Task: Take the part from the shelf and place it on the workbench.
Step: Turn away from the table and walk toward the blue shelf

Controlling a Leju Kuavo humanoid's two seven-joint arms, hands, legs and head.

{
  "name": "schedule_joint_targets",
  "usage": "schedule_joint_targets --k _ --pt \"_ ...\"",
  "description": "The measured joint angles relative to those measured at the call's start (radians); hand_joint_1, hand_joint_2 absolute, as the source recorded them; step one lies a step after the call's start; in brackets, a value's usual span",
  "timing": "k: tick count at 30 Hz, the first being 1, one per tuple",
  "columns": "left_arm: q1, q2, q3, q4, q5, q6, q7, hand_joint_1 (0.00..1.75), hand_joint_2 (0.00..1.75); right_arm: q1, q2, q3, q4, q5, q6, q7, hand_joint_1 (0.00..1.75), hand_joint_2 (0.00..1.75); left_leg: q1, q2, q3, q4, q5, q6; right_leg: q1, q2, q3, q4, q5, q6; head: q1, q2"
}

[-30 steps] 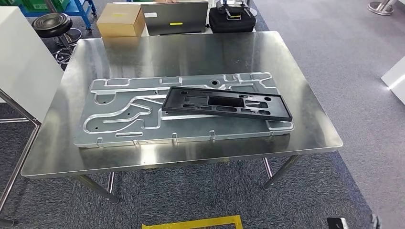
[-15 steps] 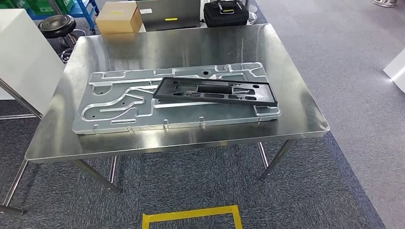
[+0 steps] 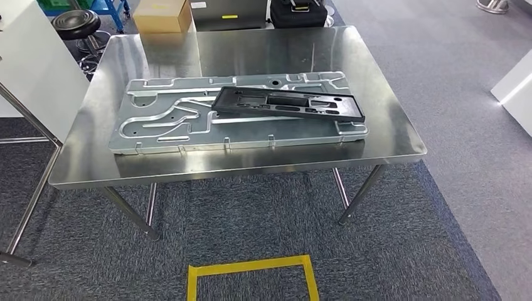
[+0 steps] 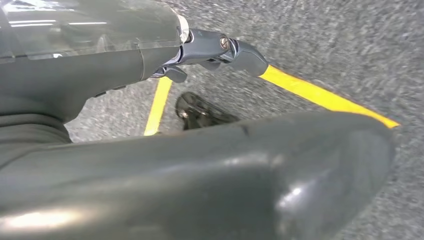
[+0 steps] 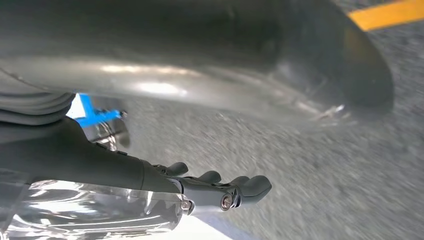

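Observation:
A long black plastic part (image 3: 288, 105) with several cut-outs lies flat on a large silver stamped metal plate (image 3: 163, 125), toward the plate's right end. The plate rests on the steel workbench (image 3: 263, 50), in the head view. Both arms hang low. My left hand (image 4: 165, 170) holds nothing, and its dark fingers (image 4: 235, 50) stretch out over grey carpet. My right hand (image 5: 175, 75) is likewise free of any object, its fingers (image 5: 235, 190) apart and extended above the floor.
Behind the workbench stand a cardboard box (image 3: 162, 14), a grey panel (image 3: 229, 15) and a black case (image 3: 298, 12). A black stool (image 3: 75, 24) and a white cabinet (image 3: 31, 69) are at the left. Yellow floor tape (image 3: 251, 266) marks a square in front of the bench.
The whole head view has shifted: the workbench now sits higher and smaller in the picture, so the camera has drawn back. The black part stays on the plate.

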Motion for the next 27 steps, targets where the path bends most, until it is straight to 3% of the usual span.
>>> schedule_joint_targets --k 2,4,7,8,9,11,12,13,14,15,16,18,19,21,23,25,27 --pt "-0.001 0.000 -0.007 0.000 0.000 -0.005 0.008 0.00 0.00 -0.003 0.003 0.000 0.000 -0.002 0.007 0.000 0.00 0.00 -0.001 0.000 -0.020 0.011 0.012 -0.008 0.002 0.001 0.103 -0.145 0.026 -0.008 0.000 0.000" --pt "-0.004 0.000 -0.010 0.000 0.000 -0.007 0.015 0.00 0.00 -0.008 0.007 -0.001 0.001 -0.007 0.014 -0.011 0.00 0.00 -0.003 0.001 -0.029 0.017 0.023 -0.019 0.007 0.001 0.158 -0.239 0.015 -0.018 0.000 0.000" --pt "-0.004 0.002 -0.012 0.001 0.000 -0.008 0.024 0.00 0.00 -0.010 0.015 -0.004 0.002 -0.019 0.032 -0.031 0.00 0.00 -0.001 0.000 -0.039 0.022 0.029 -0.037 0.008 -0.002 0.148 -0.253 0.029 -0.035 0.000 0.000" --pt "-0.003 0.003 -0.015 0.001 0.000 -0.011 0.026 0.00 0.00 -0.011 0.018 -0.006 0.003 -0.024 0.040 -0.040 0.00 0.00 0.000 -0.001 -0.048 0.040 0.007 -0.042 0.007 -0.004 0.139 -0.255 0.039 -0.043 0.000 0.000" --pt "-0.002 0.005 -0.019 0.001 -0.001 -0.014 0.029 0.00 0.00 -0.012 0.023 -0.009 0.004 -0.028 0.048 -0.050 0.00 0.00 0.001 -0.003 -0.062 0.077 -0.034 -0.046 0.005 -0.005 0.128 -0.257 0.050 -0.049 0.000 0.000" --pt "-0.002 0.011 -0.029 0.001 -0.002 -0.020 0.033 0.00 0.00 -0.012 0.030 -0.012 0.005 -0.033 0.058 -0.064 0.00 0.00 0.004 -0.003 -0.095 0.196 -0.132 -0.052 0.007 -0.006 0.103 -0.256 0.069 -0.056 0.000 0.000" --pt "-0.002 0.015 -0.033 0.002 -0.002 -0.021 0.035 0.00 0.00 -0.012 0.033 -0.013 0.006 -0.032 0.059 -0.067 0.00 0.00 0.005 -0.003 -0.105 0.255 -0.161 -0.055 0.008 -0.006 0.090 -0.254 0.079 -0.056 0.000 0.000" --pt "-0.002 0.019 -0.036 0.002 -0.002 -0.021 0.037 0.00 0.00 -0.012 0.037 -0.013 0.007 -0.032 0.060 -0.067 0.00 0.00 0.005 -0.003 -0.104 0.292 -0.164 -0.056 0.009 -0.006 0.076 -0.251 0.088 -0.056 0.000 0.000" --pt "-0.003 0.023 -0.038 0.002 -0.002 -0.021 0.040 0.00 0.00 -0.012 0.040 -0.013 0.008 -0.031 0.060 -0.064 0.00 0.00 0.006 -0.003 -0.087 0.295 -0.147 -0.057 0.009 -0.006 0.061 -0.246 0.096 -0.054 0.000 0.000" --pt "-0.003 0.026 -0.041 0.002 -0.002 -0.021 0.042 0.00 0.00 -0.012 0.045 -0.014 0.009 -0.029 0.059 -0.059 0.00 0.00 0.007 -0.003 -0.052 0.262 -0.118 -0.056 0.009 -0.006 0.046 -0.241 0.103 -0.052 0.000 0.000" --pt "-0.004 0.030 -0.045 0.002 -0.002 -0.021 0.044 0.00 0.00 -0.012 0.049 -0.014 0.010 -0.026 0.059 -0.052 0.00 0.00 0.007 -0.003 -0.003 0.200 -0.093 -0.054 0.009 -0.006 0.034 -0.234 0.110 -0.049 0.000 0.000" --pt "-0.008 0.036 -0.053 0.002 -0.002 -0.018 0.047 0.00 0.00 -0.013 0.057 -0.014 0.012 -0.015 0.062 -0.033 0.00 0.00 0.004 -0.004 0.090 0.061 -0.086 -0.046 0.012 -0.007 0.013 -0.220 0.121 -0.040 0.000 0.000" --pt "-0.010 0.039 -0.056 0.002 -0.002 -0.017 0.047 0.00 0.00 -0.013 0.060 -0.014 0.013 -0.007 0.063 -0.025 0.00 0.00 0.002 -0.004 0.113 0.018 -0.094 -0.040 0.013 -0.007 0.007 -0.216 0.128 -0.035 0.000 0.000" --pt "-0.010 0.043 -0.060 0.002 -0.002 -0.016 0.047 0.00 0.00 -0.012 0.064 -0.013 0.015 0.008 0.064 -0.016 0.00 0.00 -0.001 -0.004 0.116 -0.006 -0.097 -0.026 0.013 -0.008 0.002 -0.215 0.142 -0.022 0.000 0.000" --pt "-0.012 0.044 -0.063 0.002 -0.002 -0.017 0.043 0.00 0.00 -0.010 0.066 -0.009 0.015 0.022 0.059 -0.018 0.00 0.00 0.001 0.000 0.101 -0.008 -0.080 -0.008 0.009 -0.006 -0.009 -0.198 0.121 -0.011 0.000 0.000" --pt "-0.013 0.045 -0.066 0.002 -0.001 -0.017 0.037 0.00 0.00 -0.009 0.067 -0.005 0.016 0.029 0.053 -0.024 0.00 0.00 0.002 0.004 0.079 -0.009 -0.060 0.007 0.005 -0.004 -0.036 -0.119 0.034 -0.003 0.000 0.000" --pt "-0.013 0.045 -0.070 0.002 -0.001 -0.018 0.034 0.00 0.00 -0.008 0.068 -0.002 0.016 0.032 0.048 -0.028 0.00 0.00 -0.001 0.004 0.050 -0.008 -0.039 0.012 0.003 -0.004 -0.065 0.004 -0.048 0.001 0.000 0.000"
